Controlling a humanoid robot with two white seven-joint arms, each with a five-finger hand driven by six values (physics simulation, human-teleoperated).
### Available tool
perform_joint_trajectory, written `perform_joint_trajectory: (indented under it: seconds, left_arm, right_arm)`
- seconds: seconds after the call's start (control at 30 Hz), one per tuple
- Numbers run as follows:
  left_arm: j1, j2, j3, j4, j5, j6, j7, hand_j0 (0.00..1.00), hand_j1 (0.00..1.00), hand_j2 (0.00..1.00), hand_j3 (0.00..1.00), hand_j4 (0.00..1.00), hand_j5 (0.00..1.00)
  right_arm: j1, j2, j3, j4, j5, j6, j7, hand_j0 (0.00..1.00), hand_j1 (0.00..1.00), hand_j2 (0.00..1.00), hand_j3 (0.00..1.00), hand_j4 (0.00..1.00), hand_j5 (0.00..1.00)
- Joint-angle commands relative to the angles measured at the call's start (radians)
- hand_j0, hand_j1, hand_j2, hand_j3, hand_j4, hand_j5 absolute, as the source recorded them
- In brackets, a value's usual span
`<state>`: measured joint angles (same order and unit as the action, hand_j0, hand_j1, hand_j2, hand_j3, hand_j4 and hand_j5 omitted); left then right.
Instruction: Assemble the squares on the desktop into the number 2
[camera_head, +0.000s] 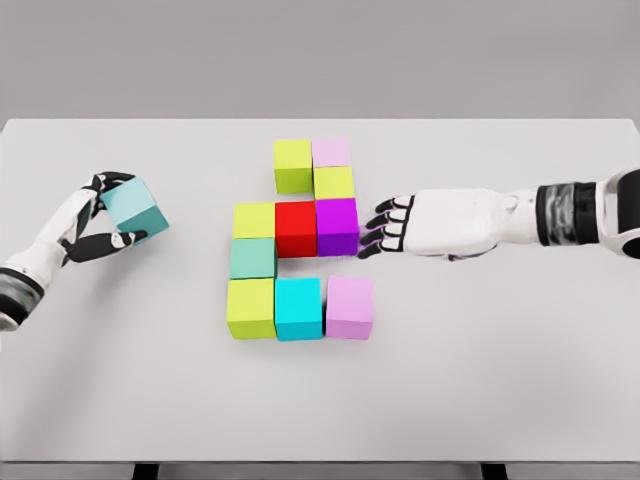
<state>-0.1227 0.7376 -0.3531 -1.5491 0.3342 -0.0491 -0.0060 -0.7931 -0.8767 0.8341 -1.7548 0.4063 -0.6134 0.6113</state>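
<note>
Missing only the top-left block: the "2" sits mid-worktop, ten squares placed. Left robot hand grasps a teal cube; right robot hand released, beside the purple square.

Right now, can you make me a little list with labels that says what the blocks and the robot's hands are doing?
surface: white table
top row: yellow-green block, pale pink block
below pink: yellow block
middle row: yellow block, left, red block, purple block
left link: teal-green block
bottom row: lime block, cyan block, pink block
left hand: holds a teal block, apart from the shape
right hand: open, fingertips at the purple block
</note>
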Motion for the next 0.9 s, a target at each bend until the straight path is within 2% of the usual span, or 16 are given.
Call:
perform_joint_trajectory:
  seconds: [0.0,0.17,0.3,0.43,0.53,0.63,0.73,0.87]
  left_arm:
    - [0.0,-0.006,0.0,0.001,0.003,0.0,0.001,0.43,0.43,0.43,0.43,0.43,0.43]
    - [-0.034,-0.023,-0.001,0.014,0.005,0.015,0.0,0.43,0.43,0.43,0.43,0.43,0.43]
    - [-0.054,-0.041,-0.003,0.027,0.002,0.029,-0.002,0.43,0.43,0.43,0.43,0.43,0.43]
    - [-0.075,-0.044,-0.015,0.03,0.002,0.028,-0.005,0.43,0.43,0.43,0.43,0.43,0.43]
    - [-0.136,-0.056,-0.064,0.089,0.002,0.028,-0.029,0.43,0.43,0.43,0.43,0.43,0.43]
    - [-0.175,-0.07,-0.084,0.124,0.002,0.026,-0.043,0.43,0.43,0.43,0.43,0.43,0.43]
    - [-0.238,-0.109,-0.116,0.191,-0.017,0.021,-0.075,0.43,0.43,0.43,0.43,0.43,0.43]
    - [-0.282,-0.167,-0.124,0.265,-0.054,0.017,-0.109,0.43,0.43,0.43,0.43,0.43,0.43]
  right_arm:
    - [0.0,-0.062,0.01,0.0,-0.012,0.003,0.0,1.0,1.0,1.0,1.0,1.0,1.0]
    - [0.002,-0.064,0.059,0.001,0.002,0.003,0.0,1.0,1.0,1.0,1.0,1.0,1.0]
    - [0.002,-0.068,0.1,0.004,0.058,0.003,0.0,1.0,1.0,1.0,1.0,1.0,1.0]
    - [0.003,-0.067,0.103,0.008,0.065,0.003,0.0,1.0,1.0,1.0,1.0,1.0,1.0]
    - [0.002,-0.057,0.134,0.008,0.084,0.003,0.0,1.0,1.0,1.0,1.0,1.0,1.0]
    - [0.0,-0.053,0.14,0.015,0.097,0.003,0.0,1.0,1.0,1.0,1.0,1.0,1.0]
    - [-0.002,-0.051,0.138,0.015,0.097,0.003,0.0,1.0,1.0,1.0,1.0,1.0,1.0]
    - [0.0,-0.044,0.146,0.015,0.097,0.003,0.0,1.0,1.0,1.0,1.0,1.0,1.0]
